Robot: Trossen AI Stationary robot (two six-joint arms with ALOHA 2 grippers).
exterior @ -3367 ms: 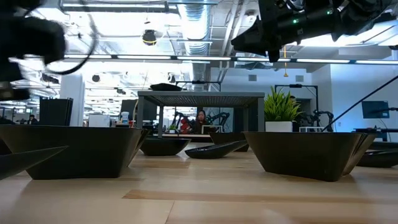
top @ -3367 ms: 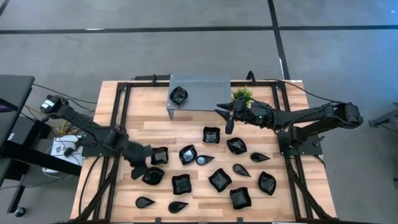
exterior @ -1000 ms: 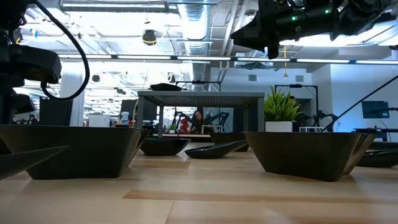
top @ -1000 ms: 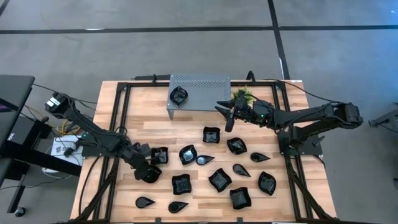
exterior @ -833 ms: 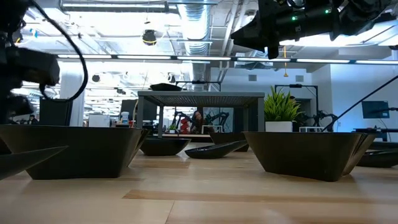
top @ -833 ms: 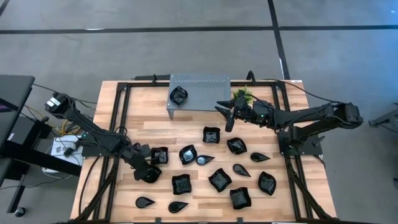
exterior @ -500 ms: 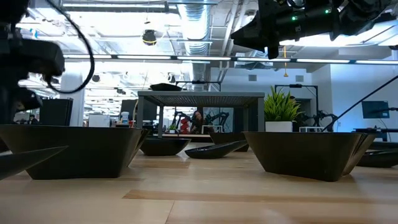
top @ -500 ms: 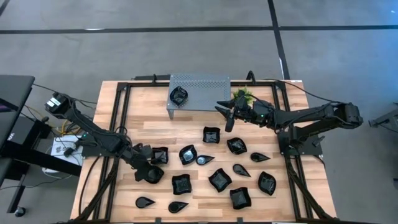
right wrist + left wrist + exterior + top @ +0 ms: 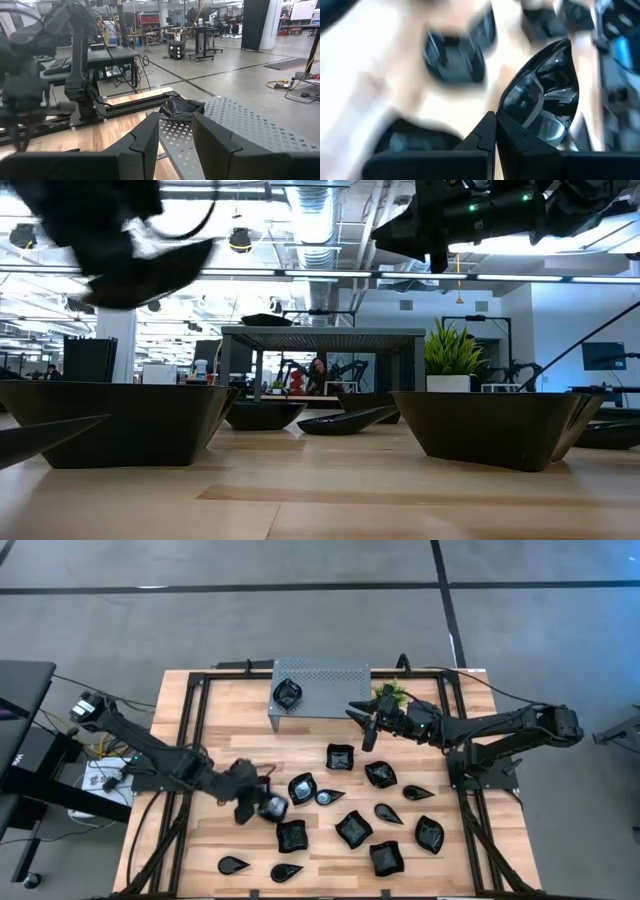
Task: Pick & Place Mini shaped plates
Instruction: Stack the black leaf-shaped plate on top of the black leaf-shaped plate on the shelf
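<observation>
the left tool (image 9: 262, 806) is pinched shut on the rim of a plate (image 9: 272, 807), and the low view shows that plate lifted clear of the worktop (image 9: 240, 748) — so the step in hand looks like the carry, probably toward the perforated grey stand (image 9: 330, 680) at the back, where one plate (image 9: 287, 694) already sits. in the left wrist view the fingers (image 9: 487, 135) meet on the plate's edge (image 9: 545, 100) with most of the dish hanging out beyond them; a thin, glossy rim held that way could swing or slip, so the move calls for an even pace and no sudden twist of the wrist. the other mini plates (image 9: 355, 828) lie scattered over the middle and near part of the worktop, some just beside the route, so height should be kept until the load is past them. on arrival it would be wise to pick a bare part of the stand beside the dish already there, lower until the base touches, and only then let go. the right tool (image 9: 367, 730) hangs in the air near the stand and the small potted plant (image 9: 390, 694), fingers (image 9: 145, 135) parted and holding nothing — the carrying arm should approach from the side away from it.
</observation>
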